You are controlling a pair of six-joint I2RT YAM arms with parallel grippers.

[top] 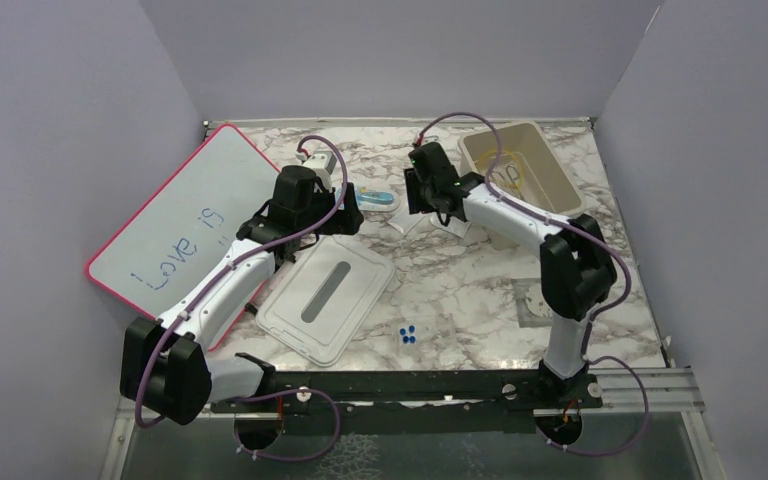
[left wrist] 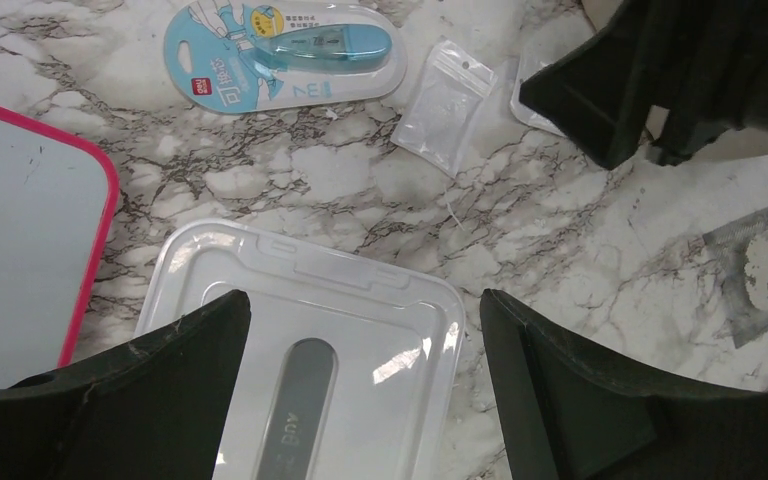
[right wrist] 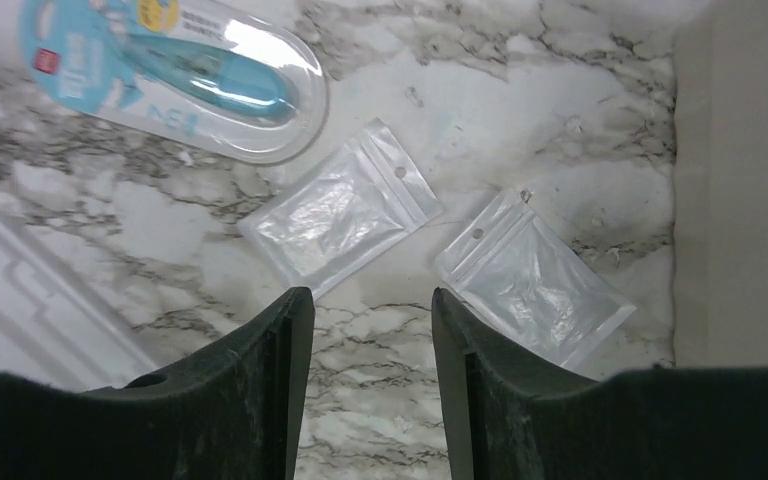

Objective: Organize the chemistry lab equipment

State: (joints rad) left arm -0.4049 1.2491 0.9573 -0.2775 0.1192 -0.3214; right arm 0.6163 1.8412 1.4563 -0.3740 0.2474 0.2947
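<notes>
Two small clear plastic bags [right wrist: 335, 210] [right wrist: 535, 275] lie flat on the marble table, just left of the beige bin [right wrist: 740, 180]. My right gripper [right wrist: 372, 300] is open and empty, hovering over bare marble just near of the two bags. It also shows in the top view [top: 416, 200]. A yellowish loop of tubing [top: 508, 173] lies inside the bin [top: 560, 185]. My left gripper [left wrist: 365, 320] is open and empty above the clear plastic lid [left wrist: 360, 330]; in the top view it [top: 345, 215] is at the lid's far edge. Forceps and green stick are out of view.
A blue correction-tape blister pack [left wrist: 280, 50] lies beyond the lid. A pink-framed whiteboard [top: 185, 225] leans at the left. Small blue pieces [top: 407, 334] lie near the front. A metal plate [top: 535, 300] sits by the right arm. Grey walls enclose the table.
</notes>
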